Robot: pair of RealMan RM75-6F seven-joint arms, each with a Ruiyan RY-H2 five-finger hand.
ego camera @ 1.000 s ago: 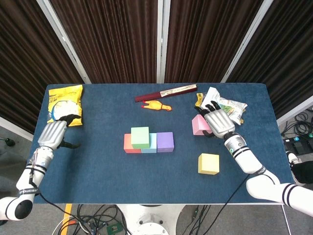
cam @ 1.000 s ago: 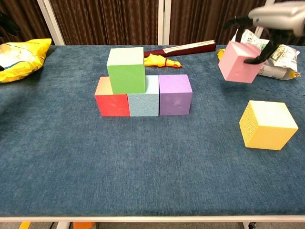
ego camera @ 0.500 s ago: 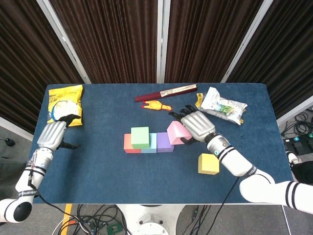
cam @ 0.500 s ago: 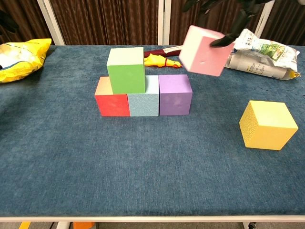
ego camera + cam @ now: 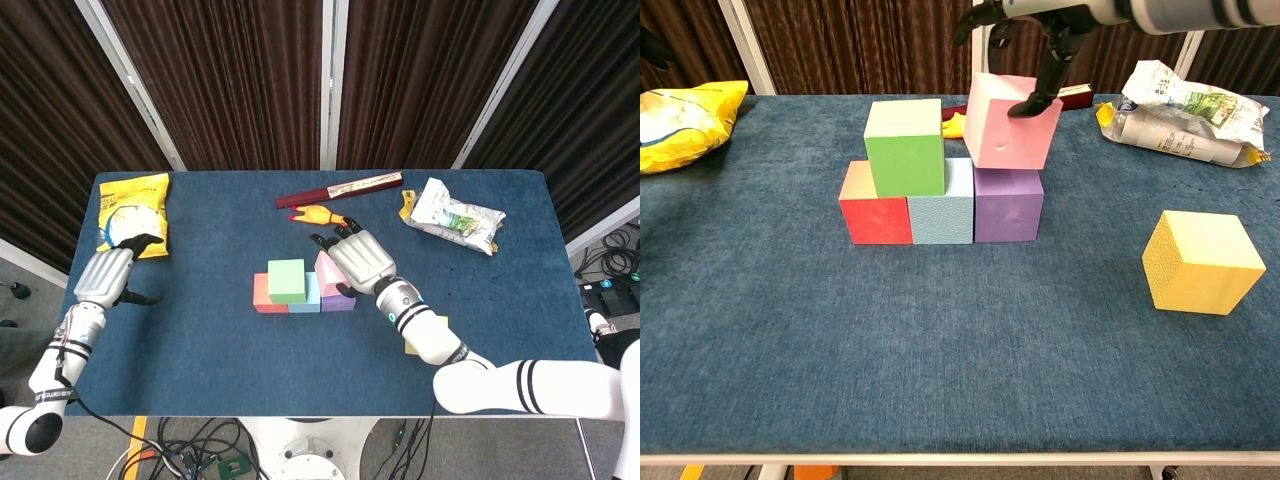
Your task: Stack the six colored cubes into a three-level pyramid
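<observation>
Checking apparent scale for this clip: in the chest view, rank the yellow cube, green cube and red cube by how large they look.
1. Yellow foam cube, though it sits nearest the camera.
2. Green cube.
3. Red cube, partly hidden under the green one.

Table (image 5: 790,360): napped matt cloth. Yellow cube (image 5: 1202,262): grainy matt, possibly foam. Snack bag (image 5: 685,110): glossy plastic film.

A dark blue table (image 5: 940,340) holds 6 plain cubes: red cube (image 5: 875,212); light blue cube (image 5: 945,208); purple cube (image 5: 1008,204); green cube (image 5: 905,147); pink cube (image 5: 1012,121); yellow cube (image 5: 1202,262); a yellow snack bag (image 5: 133,211); a white and green packet (image 5: 1185,108); dark brown curtains (image 5: 230,80) behind.
</observation>
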